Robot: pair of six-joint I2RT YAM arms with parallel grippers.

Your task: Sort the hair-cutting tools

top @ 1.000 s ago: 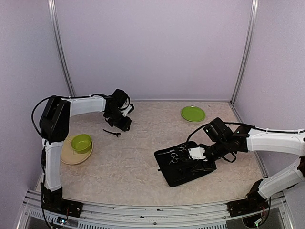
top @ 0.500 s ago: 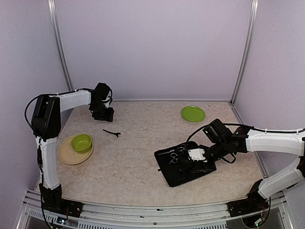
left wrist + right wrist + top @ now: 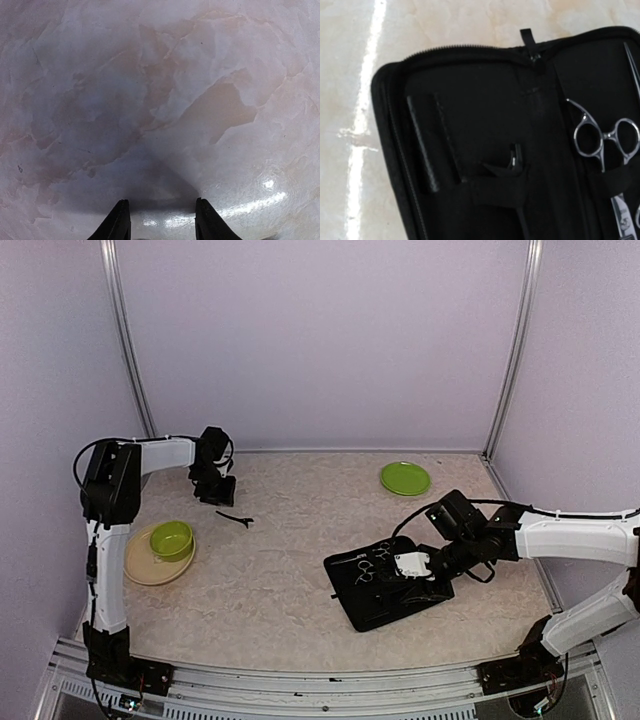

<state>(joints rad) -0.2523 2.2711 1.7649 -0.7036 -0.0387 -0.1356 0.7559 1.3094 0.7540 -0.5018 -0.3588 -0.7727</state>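
A thin black hair clip (image 3: 235, 518) lies on the table at the back left. My left gripper (image 3: 220, 496) hangs just behind and left of it, open and empty. In the left wrist view its fingertips (image 3: 120, 221) stand apart over bare table. The open black case (image 3: 392, 602) lies right of centre with silver scissors (image 3: 368, 566) strapped inside. My right gripper (image 3: 414, 563) hovers over the case; its jaws do not show clearly. The right wrist view shows ring-handled scissors (image 3: 605, 137) at the right and a black clip (image 3: 516, 165) tucked under a strap of the case (image 3: 470, 100).
A green bowl (image 3: 171, 538) sits on a tan plate (image 3: 140, 566) at the left. A green plate (image 3: 405, 478) lies at the back right. A slim black rod (image 3: 422, 145) lies in the case's left half. Walls close the back and sides.
My left gripper has swung left and back, away from the loose clip, which has stayed put. The right gripper has shifted only slightly over the case.
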